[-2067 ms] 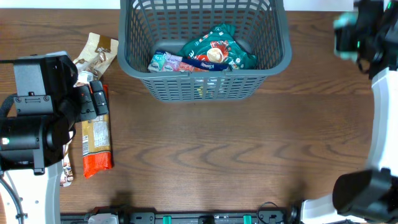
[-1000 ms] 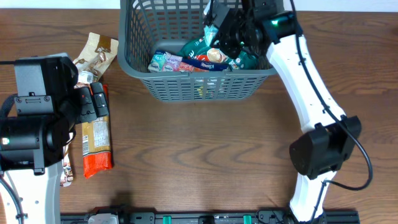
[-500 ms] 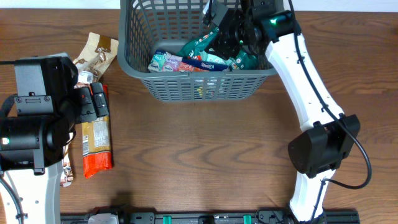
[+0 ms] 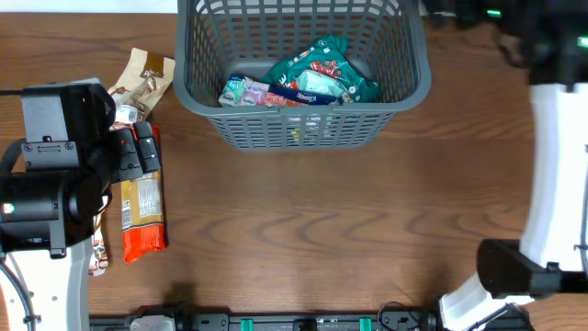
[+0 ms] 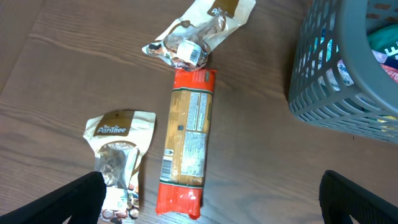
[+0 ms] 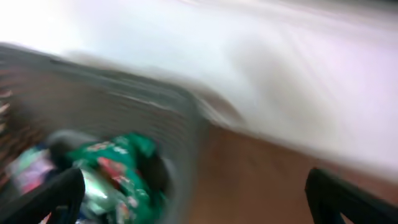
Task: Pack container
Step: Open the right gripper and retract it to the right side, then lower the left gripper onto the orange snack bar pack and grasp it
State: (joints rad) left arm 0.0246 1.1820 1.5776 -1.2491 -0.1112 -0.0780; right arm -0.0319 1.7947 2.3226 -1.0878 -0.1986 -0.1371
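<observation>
The container [image 4: 303,108], a dark grey lattice basket, stands at the back centre of the table. In it lie a green snack packet [image 4: 322,69] and a pastel packet [image 4: 243,90]. My left gripper [image 4: 138,152] hovers open over the packets at the left, with nothing between its fingers [image 5: 62,202]. Below it lies a long orange and red packet [image 5: 186,140]. My right gripper [image 6: 196,205] is open and empty, to the right of the container's rim [image 6: 186,124], with the green packet [image 6: 115,168] lying inside. That view is blurred by motion.
Left of the basket lie a beige packet [image 4: 145,78], the orange and red packet [image 4: 142,216] and a pale nut pouch [image 5: 118,155]. The right arm [image 4: 551,138] rises along the right edge. The basket's corner [image 5: 336,93] shows in the left wrist view.
My right gripper opened, let go of a pale mint packet inside the basket, and pulled out to the right. The left arm has not moved.
</observation>
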